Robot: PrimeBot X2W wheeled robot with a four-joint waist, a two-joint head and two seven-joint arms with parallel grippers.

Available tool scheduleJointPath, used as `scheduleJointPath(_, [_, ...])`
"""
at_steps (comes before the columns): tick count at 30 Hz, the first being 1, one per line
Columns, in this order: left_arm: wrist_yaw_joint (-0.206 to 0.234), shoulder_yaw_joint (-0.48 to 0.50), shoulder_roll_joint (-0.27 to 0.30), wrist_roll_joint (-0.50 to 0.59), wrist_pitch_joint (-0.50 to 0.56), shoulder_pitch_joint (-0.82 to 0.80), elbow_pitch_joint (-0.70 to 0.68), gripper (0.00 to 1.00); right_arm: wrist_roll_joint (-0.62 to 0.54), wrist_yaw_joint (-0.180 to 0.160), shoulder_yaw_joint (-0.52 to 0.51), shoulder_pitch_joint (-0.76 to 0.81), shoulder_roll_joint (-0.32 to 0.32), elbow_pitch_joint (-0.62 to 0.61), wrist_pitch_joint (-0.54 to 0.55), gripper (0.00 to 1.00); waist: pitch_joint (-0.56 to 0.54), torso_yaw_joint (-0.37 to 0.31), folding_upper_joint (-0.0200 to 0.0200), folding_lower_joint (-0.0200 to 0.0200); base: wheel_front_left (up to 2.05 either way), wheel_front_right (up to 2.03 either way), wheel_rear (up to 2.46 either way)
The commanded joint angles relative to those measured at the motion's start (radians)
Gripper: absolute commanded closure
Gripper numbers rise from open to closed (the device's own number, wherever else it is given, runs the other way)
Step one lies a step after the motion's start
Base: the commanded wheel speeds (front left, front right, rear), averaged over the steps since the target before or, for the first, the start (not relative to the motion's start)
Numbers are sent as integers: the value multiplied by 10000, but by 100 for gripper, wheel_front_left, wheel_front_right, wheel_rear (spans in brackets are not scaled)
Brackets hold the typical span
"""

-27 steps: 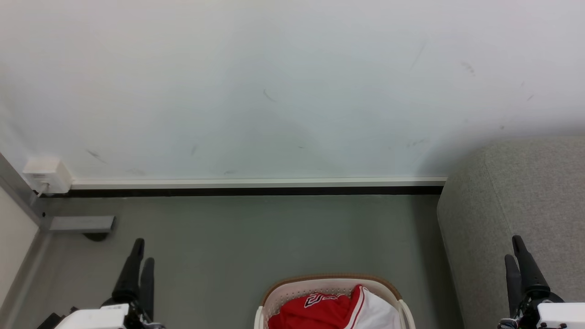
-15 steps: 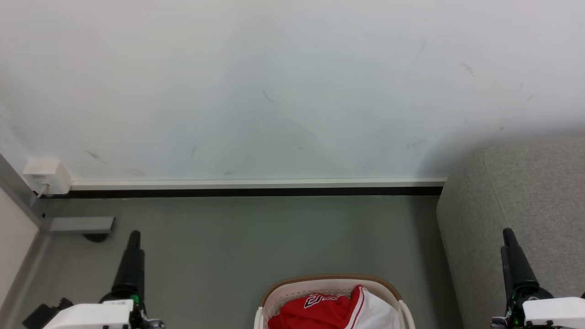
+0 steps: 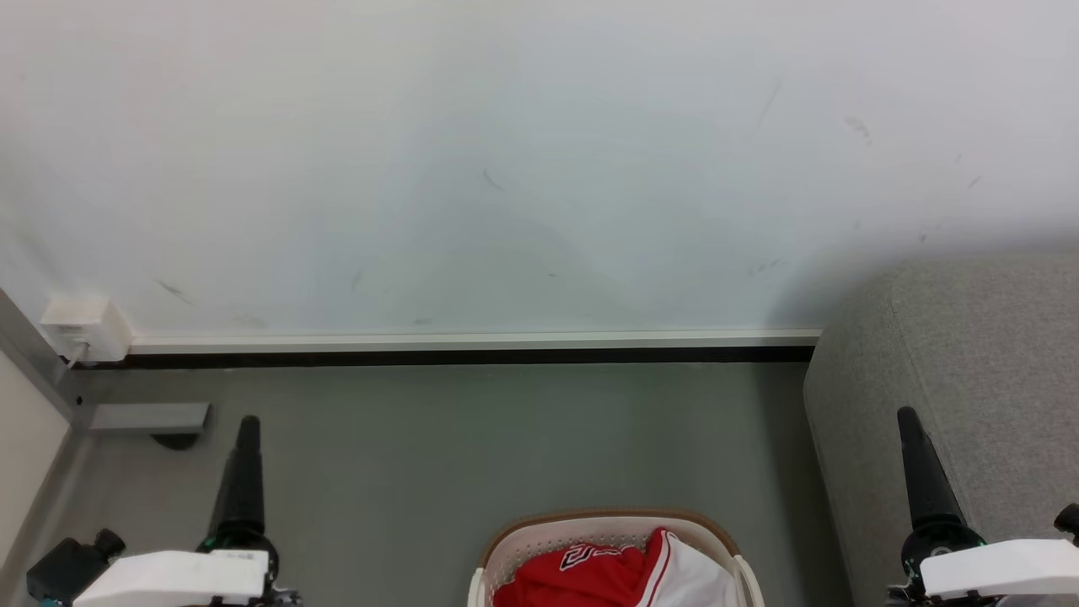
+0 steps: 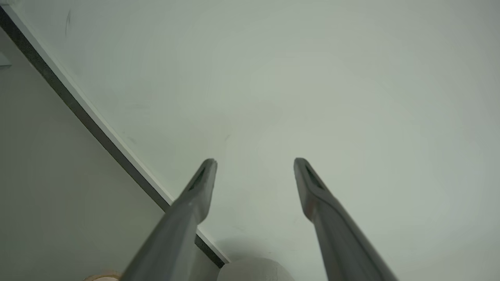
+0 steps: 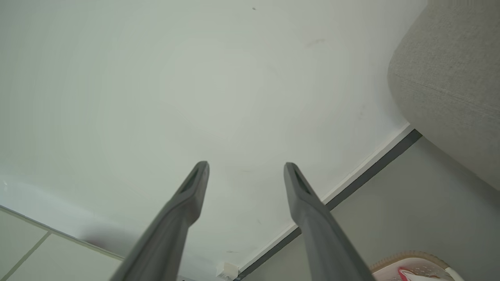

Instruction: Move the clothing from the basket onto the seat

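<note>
The white basket (image 3: pixel 615 524) with its brown rim stands on the floor at the bottom centre of the head view. In it lies the red and white clothing (image 3: pixel 590 577), emblem up. The grey seat (image 3: pixel 969 354) fills the right side. My left gripper (image 3: pixel 247 430) hangs over the floor left of the basket, seen edge-on. My right gripper (image 3: pixel 909 421) is in front of the seat's side. Each wrist view shows its own gripper, left (image 4: pixel 254 162) and right (image 5: pixel 246 164), open and empty, pointing at the wall. The right wrist view also catches the seat (image 5: pixel 449 78), the basket (image 5: pixel 410 257) and the clothing (image 5: pixel 406 273).
A pale wall with a white and black skirting board (image 3: pixel 472 347) runs behind the grey floor. At the far left, a white box (image 3: pixel 84 324) sits on the wall above a grey metal bracket (image 3: pixel 152 417). Bare floor lies between basket and wall.
Both grippers have turned about their wrists, so their two fingers now line up edge-on in the head view. Both have also risen a little. Basket and clothing have not moved.
</note>
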Motion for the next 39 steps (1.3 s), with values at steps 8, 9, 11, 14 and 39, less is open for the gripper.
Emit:
scheduleJointPath(8, [160, -270, 94, 2383, -382, -107, -367, 0, -2014, -6, -19, -281, -132, -125, -267, 0, -9, 34, -1, 0, 0, 0, 0])
scheduleJointPath(9, [186, -316, 95, 2663, -423, -96, -377, 0, -2273, -7, -37, -281, -140, -81, -277, 0, -14, 35, -1, 0, 0, 0, 0])
scheduleJointPath(11, [242, -406, 97, 3150, -484, -79, -390, 0, -2721, -7, -94, -283, -109, 4, -327, 0, -25, 35, -1, 0, 0, 0, 0])
scheduleJointPath(14, [329, -517, 100, 3773, -584, -47, -398, 0, -3345, -7, -155, -292, -57, 166, -384, 0, -45, 26, -1, 0, 0, 0, 0])
scheduleJointPath(39, [992, -1291, 392, 7019, -1267, 87, 82, 0, -6689, -11, -148, -497, 185, 1204, -807, 0, -163, -27, -1, 0, 0, 0, 0])
